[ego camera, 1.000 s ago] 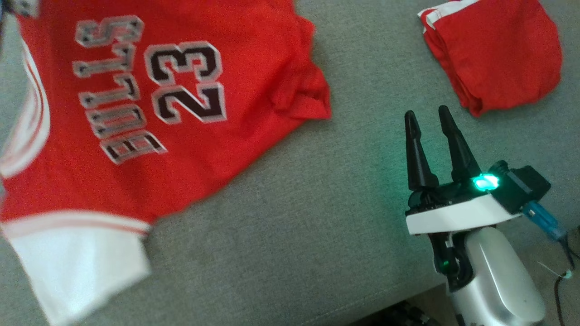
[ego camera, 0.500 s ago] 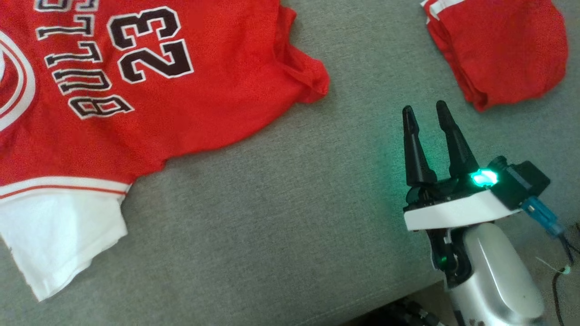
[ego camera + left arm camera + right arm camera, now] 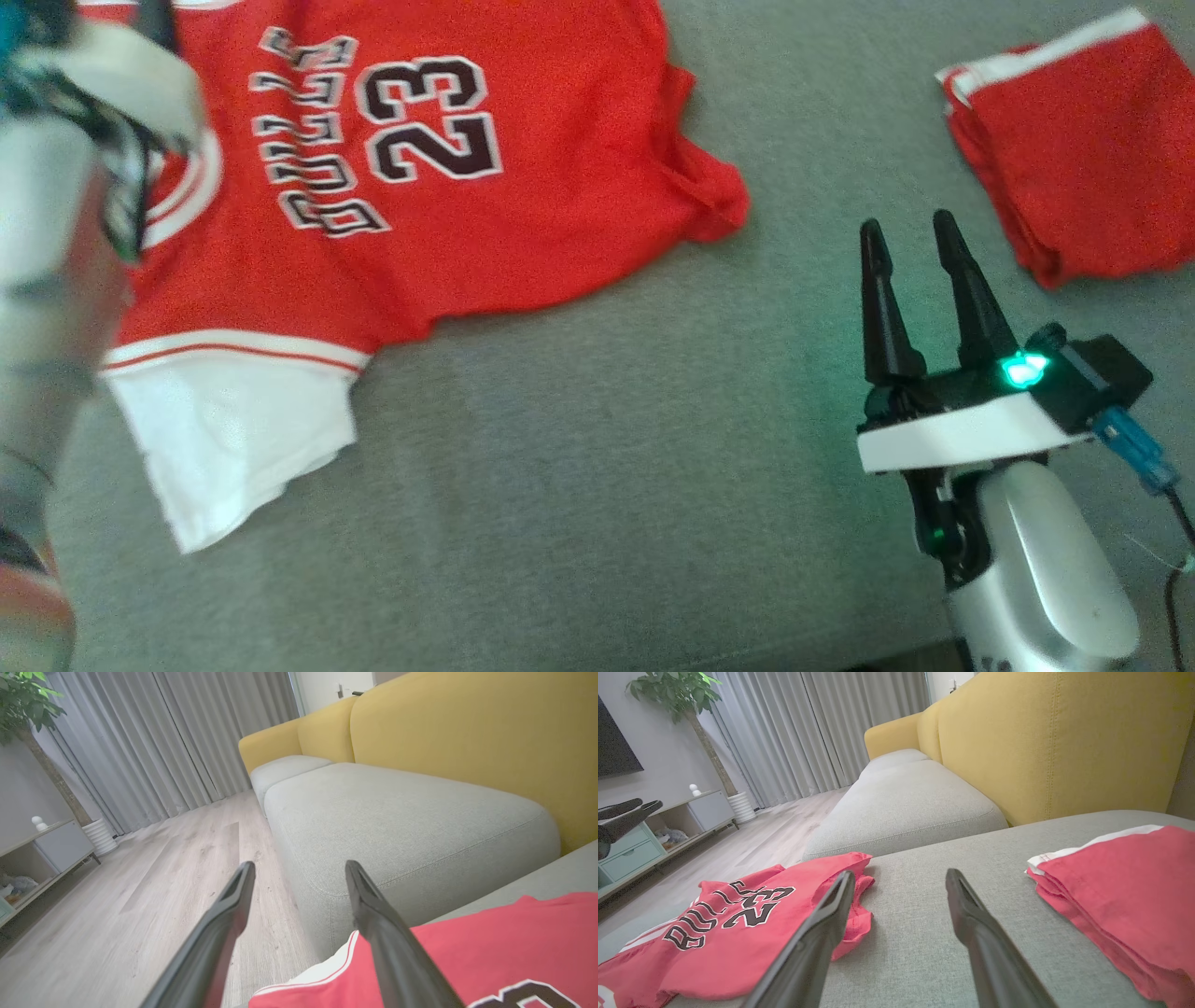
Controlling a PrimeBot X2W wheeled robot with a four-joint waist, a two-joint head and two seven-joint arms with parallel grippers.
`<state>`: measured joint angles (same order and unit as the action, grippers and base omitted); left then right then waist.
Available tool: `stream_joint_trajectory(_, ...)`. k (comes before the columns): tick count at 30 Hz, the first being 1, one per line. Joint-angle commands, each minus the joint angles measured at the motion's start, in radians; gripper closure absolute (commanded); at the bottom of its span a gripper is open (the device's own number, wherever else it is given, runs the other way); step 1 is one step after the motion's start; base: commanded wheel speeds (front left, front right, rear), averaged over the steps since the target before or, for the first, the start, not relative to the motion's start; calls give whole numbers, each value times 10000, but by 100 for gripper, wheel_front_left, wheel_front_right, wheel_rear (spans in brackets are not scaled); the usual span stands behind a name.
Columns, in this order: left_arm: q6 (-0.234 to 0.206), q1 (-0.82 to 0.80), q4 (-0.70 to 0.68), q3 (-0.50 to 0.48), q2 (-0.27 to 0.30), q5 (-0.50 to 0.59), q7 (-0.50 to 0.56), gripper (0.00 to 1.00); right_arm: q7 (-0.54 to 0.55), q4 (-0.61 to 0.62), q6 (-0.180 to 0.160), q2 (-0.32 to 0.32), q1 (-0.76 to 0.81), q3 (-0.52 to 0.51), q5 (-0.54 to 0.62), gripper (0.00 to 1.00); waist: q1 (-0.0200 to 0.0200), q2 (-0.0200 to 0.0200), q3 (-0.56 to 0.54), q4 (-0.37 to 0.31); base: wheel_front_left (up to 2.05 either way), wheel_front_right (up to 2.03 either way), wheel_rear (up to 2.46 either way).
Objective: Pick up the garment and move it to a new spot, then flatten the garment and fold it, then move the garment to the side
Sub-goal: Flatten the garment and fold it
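The left gripper (image 3: 296,868) stands wide with nothing between its fingers, hovering over the trimmed edge of the red Bulls jersey (image 3: 420,215). The right gripper (image 3: 907,229) is just as wide and empty, well apart from the jersey, between it and a folded red garment (image 3: 1083,187). The jersey lies face up on the grey sofa cushion (image 3: 607,467), so flattening looks to be the step in hand. Its bunched corner (image 3: 709,196), on the side toward the right gripper, needs pinching low and drawing away from the jersey's middle while the left gripper pins the far edge. Beyond the jersey, a low cabinet (image 3: 42,858) has an open shelf; its contents are too small to tell.
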<state>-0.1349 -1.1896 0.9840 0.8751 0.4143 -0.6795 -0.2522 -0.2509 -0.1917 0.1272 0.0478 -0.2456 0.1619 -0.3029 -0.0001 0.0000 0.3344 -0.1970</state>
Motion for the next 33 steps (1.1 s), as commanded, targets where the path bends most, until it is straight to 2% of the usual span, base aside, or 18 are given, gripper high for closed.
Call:
stream_joint_trajectory(1, -145, -36, -544, -492, 360, -11, -88, 0, -109, 249, 35, 24, 177, 121, 113, 0, 1, 0, -487, 556, 0, 0, 0)
stream_joint_trajectory(2, -254, 381, -1038, -732, 364, -16, -89, 0, -109, 224, 35, 24, 237, 44, 178, 0, 1, 0, -601, 709, 0, 0, 0)
stream_joint_trajectory(5, -213, 1886, -2692, -1325, 250, 1, -92, 0, -109, 259, 35, 24, 451, -260, 308, 0, 1, 0, -949, 1227, 0, 0, 0)
stream_joint_trajectory(11, -1048, 4961, -5533, -2448, -56, 617, -93, 0, -109, 199, 35, 24, 813, -720, 663, 0, 1, 0, -1480, 2063, 0, 0, 0)
stream_joint_trajectory(15, -1554, 6731, -6814, -3004, -343, 1239, -94, 0, -109, 189, 35, 24, 1040, -939, 715, 0, 1, 0, -1744, 2388, 0, 0, 0)
stream_joint_trajectory(20, -1896, 8118, -7625, -3473, -800, 1927, -94, 0, -109, 192, 35, 24, 1305, -1010, 742, 0, 1, 0, -1903, 2598, 0, 0, 0)
stream_joint_trajectory(24, -1852, 9086, -7907, -3762, -1329, 2583, -94, 0, -109, 161, 35, 24, 1443, -1131, 773, 0, 1, 0, -1877, 2745, 0, 0, 0)
stream_joint_trajectory(28, -1643, 9358, -8021, -4349, -1797, 2904, -94, 0, -109, 22, 35, 24, 1322, -1324, 981, 0, 1, 0, -1693, 2876, 0, 0, 0)
stream_joint_trajectory(33, -1165, 9260, -7908, -4738, -2144, 3377, -95, 0, 55, -1287, 35, 24, 615, -1433, 1229, 0, 1, 0, -1360, 3002, 0, 0, 0)
